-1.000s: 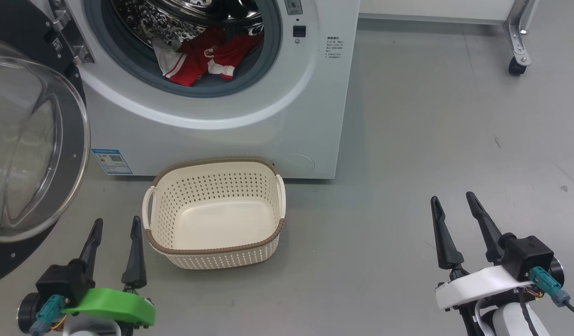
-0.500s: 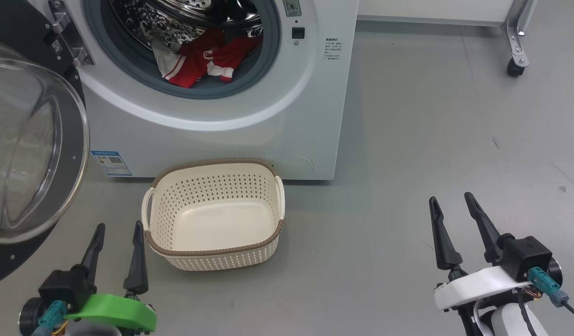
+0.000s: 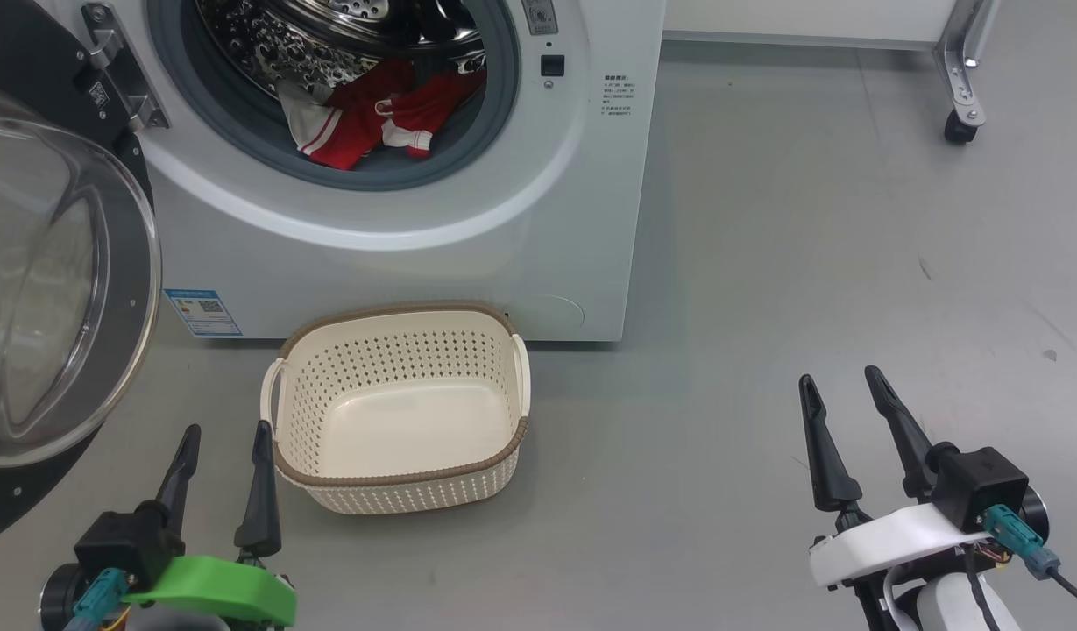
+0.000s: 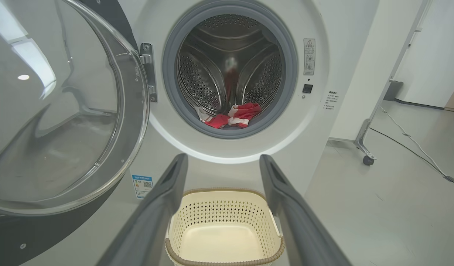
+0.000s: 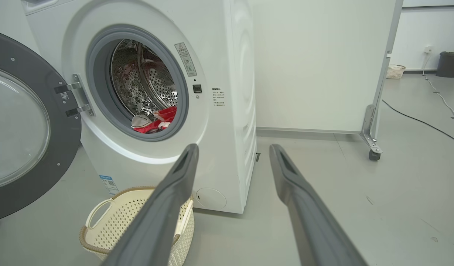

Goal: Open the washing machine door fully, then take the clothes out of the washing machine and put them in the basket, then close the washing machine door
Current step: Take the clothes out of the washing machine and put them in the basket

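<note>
Looking at the washing machine door (image 3: pixel 56 289) swung out wide on the left of the washing machine (image 3: pixel 415 263), with the clothes (image 3: pixel 363 123) bunched low at the front of the drum (image 4: pixel 208 74) and the basket (image 3: pixel 398 308) sitting empty right below the opening. Got the left gripper (image 3: pixel 227 429) just beside the basket's near-left corner, fingers spread apart, holding nothing. Same deal with the right gripper (image 3: pixel 839 377), spread and empty, parked well off to the right over bare floor (image 3: pixel 766 263). Probably about to start the reach into the drum. Could easily go sideways there: clipping that bulging door with the left arm on the way in, given the door so close by; pinching just one corner of the red fabric and dragging the rest over the grey seal (image 4: pixel 171 81) onto the floor; or nudging the light basket out from under the drop. Compared with a second back, seeing only a slight slide of the whole head view, so chalking that up to the camera moving. No change in the clothes, the basket or the spread of the fingers.
</note>
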Controlling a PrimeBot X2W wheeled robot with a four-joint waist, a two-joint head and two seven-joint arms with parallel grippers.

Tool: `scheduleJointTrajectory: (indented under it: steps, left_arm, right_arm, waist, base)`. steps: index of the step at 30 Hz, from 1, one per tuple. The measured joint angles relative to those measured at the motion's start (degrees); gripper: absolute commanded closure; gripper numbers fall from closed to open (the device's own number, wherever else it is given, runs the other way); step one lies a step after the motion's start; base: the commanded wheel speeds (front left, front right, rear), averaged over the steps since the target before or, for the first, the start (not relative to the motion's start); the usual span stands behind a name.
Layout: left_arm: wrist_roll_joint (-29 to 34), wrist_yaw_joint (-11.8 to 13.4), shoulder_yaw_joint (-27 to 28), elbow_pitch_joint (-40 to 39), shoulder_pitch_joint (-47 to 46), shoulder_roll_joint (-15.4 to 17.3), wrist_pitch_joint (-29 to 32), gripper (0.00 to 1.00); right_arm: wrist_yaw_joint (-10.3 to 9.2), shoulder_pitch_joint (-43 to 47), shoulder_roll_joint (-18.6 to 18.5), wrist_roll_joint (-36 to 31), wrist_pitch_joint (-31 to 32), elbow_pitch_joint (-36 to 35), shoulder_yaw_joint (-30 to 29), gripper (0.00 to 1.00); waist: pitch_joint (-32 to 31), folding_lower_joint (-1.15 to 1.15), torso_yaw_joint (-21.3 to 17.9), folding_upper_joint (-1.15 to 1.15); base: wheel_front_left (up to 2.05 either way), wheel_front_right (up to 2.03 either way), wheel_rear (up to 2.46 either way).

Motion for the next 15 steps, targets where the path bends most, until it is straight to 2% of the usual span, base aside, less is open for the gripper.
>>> scheduleJointTrajectory:
  steps: [15]
  left_arm:
    - [0.0,0.0,0.0,-0.6,0.0,0.0,-0.1,0.00]
  right_arm:
    - [0.00,0.6,0.0,0.0,0.0,0.1,0.0,0.00]
  waist:
    - [0.3,0.00,0.1,0.00]
  base:
    - [0.87,-0.87,0.00]
